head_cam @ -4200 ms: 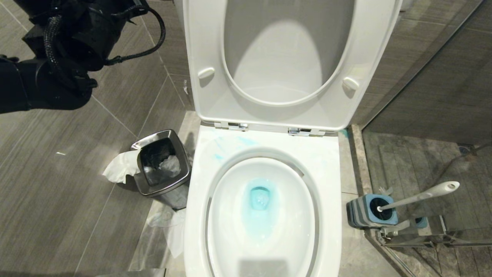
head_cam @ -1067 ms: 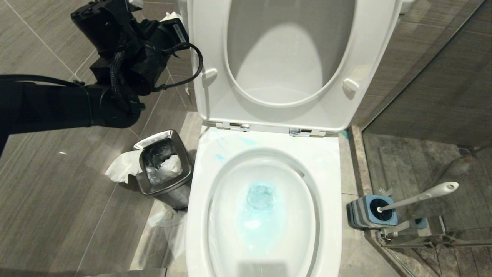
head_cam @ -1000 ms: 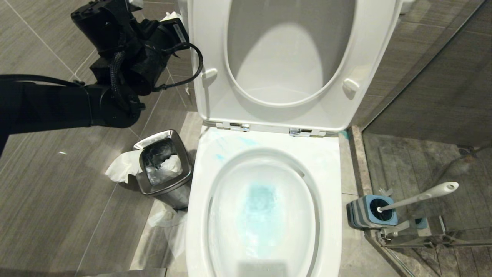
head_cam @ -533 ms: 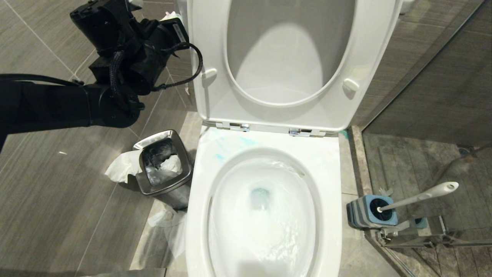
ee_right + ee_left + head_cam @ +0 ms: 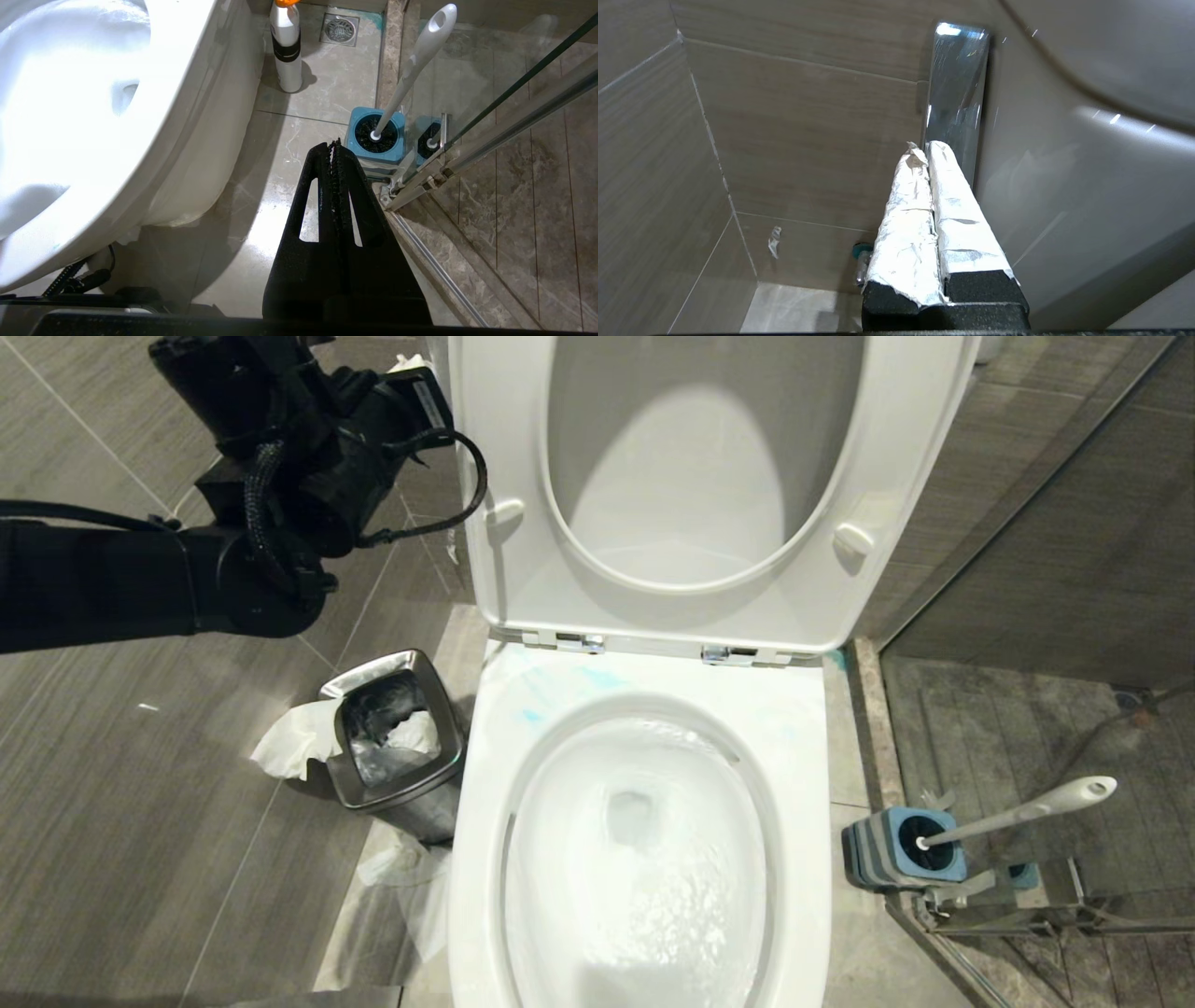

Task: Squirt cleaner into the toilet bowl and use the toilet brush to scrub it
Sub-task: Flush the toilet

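One toilet bowl (image 5: 485, 821), one toilet brush (image 5: 1018, 814), maybe two holders (image 5: 376, 135).

Bathroom, prob. a home or hotel — white toilet bowl (image 5: 803, 784) w/ lid up, toilet brush (image 5: 1018, 814) in its holder (image 5: 882, 854), steel bin (image 5: 392, 742), grey-tiled floor (image 5: 140, 821), floor drain (image 5: 339, 29) — glass shower screen (image 5: 528, 88).

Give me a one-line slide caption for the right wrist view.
Shut right end effector hangs above the floor beside the white ceramic toilet bowl, pointing toward the white-handled toilet brush in its blue square holder.
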You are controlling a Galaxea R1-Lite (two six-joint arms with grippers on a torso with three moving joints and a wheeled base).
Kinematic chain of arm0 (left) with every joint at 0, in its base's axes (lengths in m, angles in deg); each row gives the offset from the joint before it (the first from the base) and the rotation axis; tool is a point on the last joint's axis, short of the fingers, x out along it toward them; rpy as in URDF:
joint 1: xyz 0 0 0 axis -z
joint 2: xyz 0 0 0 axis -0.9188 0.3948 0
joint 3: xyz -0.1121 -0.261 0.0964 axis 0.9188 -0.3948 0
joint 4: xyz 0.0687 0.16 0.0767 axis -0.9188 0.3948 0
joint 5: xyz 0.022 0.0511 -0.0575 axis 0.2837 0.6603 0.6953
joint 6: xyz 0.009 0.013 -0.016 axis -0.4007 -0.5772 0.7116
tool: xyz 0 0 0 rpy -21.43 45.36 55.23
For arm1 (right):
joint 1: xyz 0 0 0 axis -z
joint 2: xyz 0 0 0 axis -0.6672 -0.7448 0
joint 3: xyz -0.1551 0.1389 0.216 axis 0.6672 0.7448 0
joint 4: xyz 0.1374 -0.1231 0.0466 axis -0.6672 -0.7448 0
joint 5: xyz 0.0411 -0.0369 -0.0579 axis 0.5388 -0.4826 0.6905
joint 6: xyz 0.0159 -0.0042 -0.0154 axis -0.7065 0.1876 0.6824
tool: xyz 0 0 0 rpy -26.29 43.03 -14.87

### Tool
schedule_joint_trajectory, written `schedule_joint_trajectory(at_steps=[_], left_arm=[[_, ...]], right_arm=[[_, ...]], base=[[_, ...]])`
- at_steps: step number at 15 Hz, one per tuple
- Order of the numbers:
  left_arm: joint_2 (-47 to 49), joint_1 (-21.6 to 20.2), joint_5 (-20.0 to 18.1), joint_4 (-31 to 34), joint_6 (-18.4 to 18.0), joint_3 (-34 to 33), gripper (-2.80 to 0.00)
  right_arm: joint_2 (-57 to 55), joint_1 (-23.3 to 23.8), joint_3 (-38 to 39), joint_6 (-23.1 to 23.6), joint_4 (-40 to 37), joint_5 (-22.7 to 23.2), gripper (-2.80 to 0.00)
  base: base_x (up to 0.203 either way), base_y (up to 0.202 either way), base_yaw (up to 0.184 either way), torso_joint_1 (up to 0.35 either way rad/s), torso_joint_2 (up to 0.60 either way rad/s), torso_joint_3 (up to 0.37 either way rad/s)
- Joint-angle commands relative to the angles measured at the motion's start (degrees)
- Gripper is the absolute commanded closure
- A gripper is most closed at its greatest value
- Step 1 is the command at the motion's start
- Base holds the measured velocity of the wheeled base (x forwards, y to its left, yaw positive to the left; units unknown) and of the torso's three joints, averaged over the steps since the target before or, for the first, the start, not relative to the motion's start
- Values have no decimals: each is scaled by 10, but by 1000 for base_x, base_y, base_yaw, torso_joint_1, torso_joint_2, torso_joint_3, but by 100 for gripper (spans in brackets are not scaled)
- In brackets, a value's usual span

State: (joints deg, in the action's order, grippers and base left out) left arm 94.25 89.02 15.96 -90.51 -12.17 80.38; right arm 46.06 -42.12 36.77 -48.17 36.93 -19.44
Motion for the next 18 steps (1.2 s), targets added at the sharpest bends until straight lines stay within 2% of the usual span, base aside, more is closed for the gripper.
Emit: schedule_joint_trajectory(at_steps=[1,8,12,13,14,15,18], left_arm=[[-43,-2,1,-10,0,0,0],[-124,-12,1,18,-10,-4,0],[-176,-20,-11,86,7,-5,0],[-192,-33,-30,106,9,-11,0],[-213,-50,-66,134,10,-23,0],[-239,-73,-116,166,13,-39,0],[-288,-153,-304,245,35,-77,0]], right_arm=[[-1,-1,0,0,0,0,0],[-1,0,0,0,0,0,0],[-1,0,0,0,-1,0,0],[-1,0,0,0,0,0,0],[0,0,0,0,0,0,0],[-1,0,0,0,0,0,0],[-1,0,0,0,-1,0,0]], base=[[0,0,0,0,0,0],[0,0,0,0,0,0],[0,0,0,0,0,0],[0,0,0,0,0,0],[0,0,0,0,0,0],[0,0,0,0,0,0],[0,0,0,0,0,0]])
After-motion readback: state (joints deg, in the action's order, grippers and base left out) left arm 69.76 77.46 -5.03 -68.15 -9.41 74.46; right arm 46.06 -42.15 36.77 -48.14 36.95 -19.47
